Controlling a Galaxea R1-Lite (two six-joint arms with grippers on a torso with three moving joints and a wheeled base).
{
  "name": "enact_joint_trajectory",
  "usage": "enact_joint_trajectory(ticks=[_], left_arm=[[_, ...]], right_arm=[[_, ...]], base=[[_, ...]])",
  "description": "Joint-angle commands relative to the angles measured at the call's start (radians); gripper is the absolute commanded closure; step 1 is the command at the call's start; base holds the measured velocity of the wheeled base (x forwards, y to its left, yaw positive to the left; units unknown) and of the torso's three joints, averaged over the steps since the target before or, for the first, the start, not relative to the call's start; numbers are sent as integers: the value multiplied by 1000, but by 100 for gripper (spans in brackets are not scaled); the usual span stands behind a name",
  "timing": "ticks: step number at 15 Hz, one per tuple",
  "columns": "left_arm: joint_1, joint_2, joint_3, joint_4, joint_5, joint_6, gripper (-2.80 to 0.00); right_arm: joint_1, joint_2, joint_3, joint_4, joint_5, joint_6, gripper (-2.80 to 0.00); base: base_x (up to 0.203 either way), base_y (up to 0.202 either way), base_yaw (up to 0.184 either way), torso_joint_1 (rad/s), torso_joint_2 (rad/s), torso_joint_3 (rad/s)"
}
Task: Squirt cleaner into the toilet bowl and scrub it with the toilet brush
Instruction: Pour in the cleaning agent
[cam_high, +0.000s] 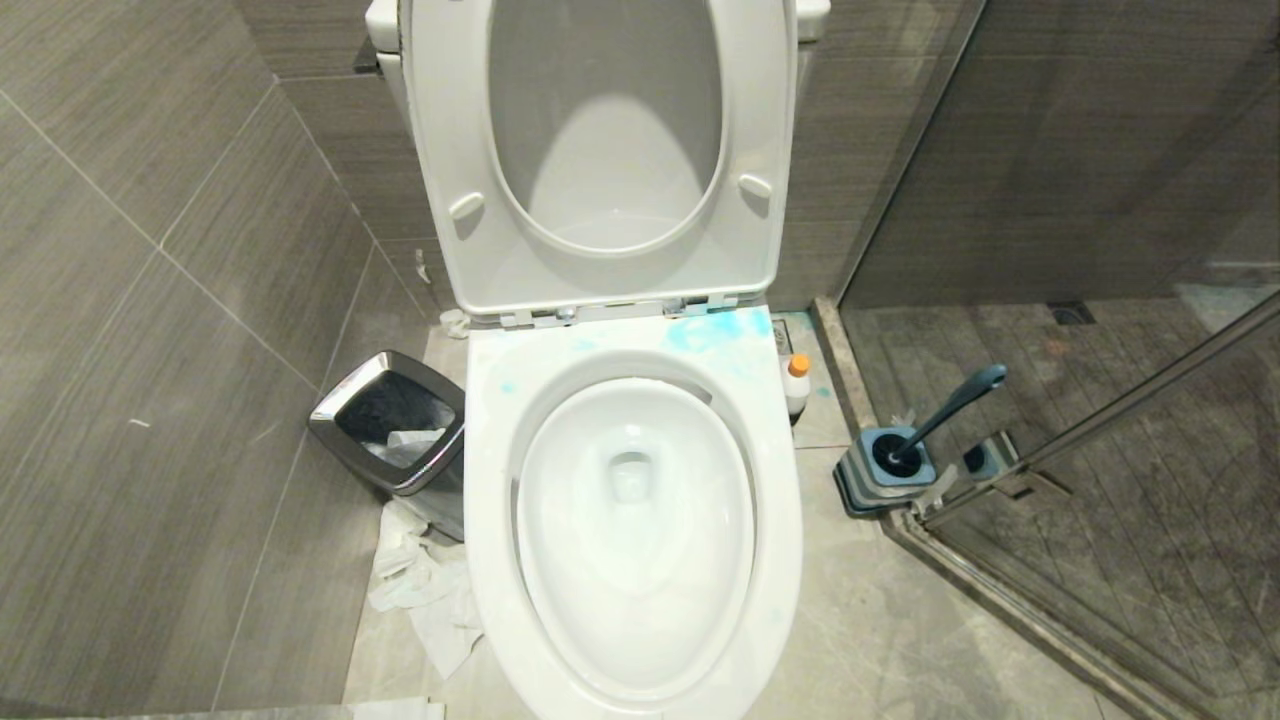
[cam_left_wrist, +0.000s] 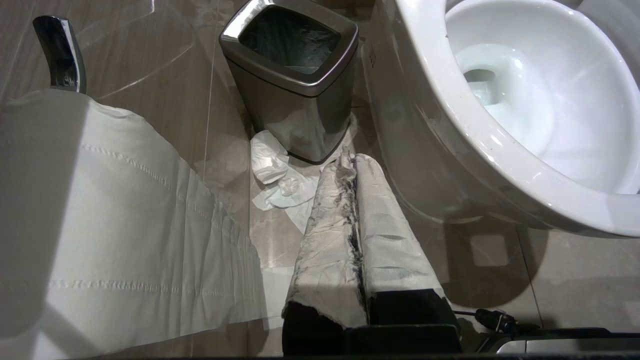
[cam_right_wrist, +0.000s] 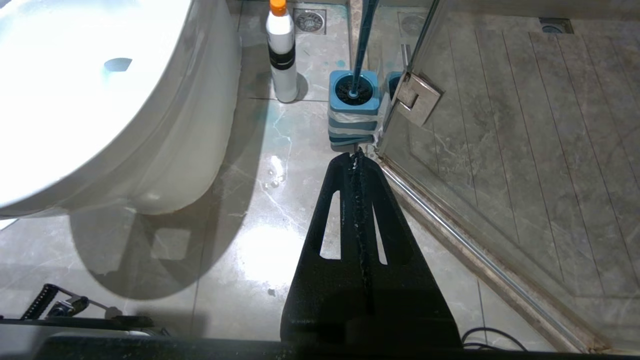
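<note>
Nothing has started yet, by my reading: both arms hang low beside the toilet, out of the head camera's sight.

On the left, the steel bin (cam_high: 392, 425) holds a dark liner and crumpled paper, with more tissue (cam_high: 425, 600) on the floor. The left gripper (cam_left_wrist: 354, 162) has its wrapped fingers pressed together, empty.

The toilet bowl (cam_high: 632, 520) stands open with clear water and blue smears on the rim.

Just beside it stands the cleaner bottle (cam_high: 797, 385), orange cap on. Further right, the toilet brush (cam_high: 950, 405) sits in its blue holder (cam_high: 885, 470). The right gripper (cam_right_wrist: 356, 157), closed and empty, points that way; it must open to take the bottle.
</note>
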Motion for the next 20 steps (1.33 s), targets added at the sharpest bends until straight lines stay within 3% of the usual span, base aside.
enact_joint_trajectory(ticks=[1,7,20], left_arm=[[0,1,0,0,1,1,0],[1,1,0,0,1,-2,0],[1,1,0,0,1,0,0]], right_arm=[[0,0,2,-1,0,-2,0],[0,0,0,1,0,-4,0],[0,0,0,-1,4,-13,0]], base=[[0,0,0,0,0,0],[0,0,0,0,0,-14],[0,0,0,2,3,-187]])
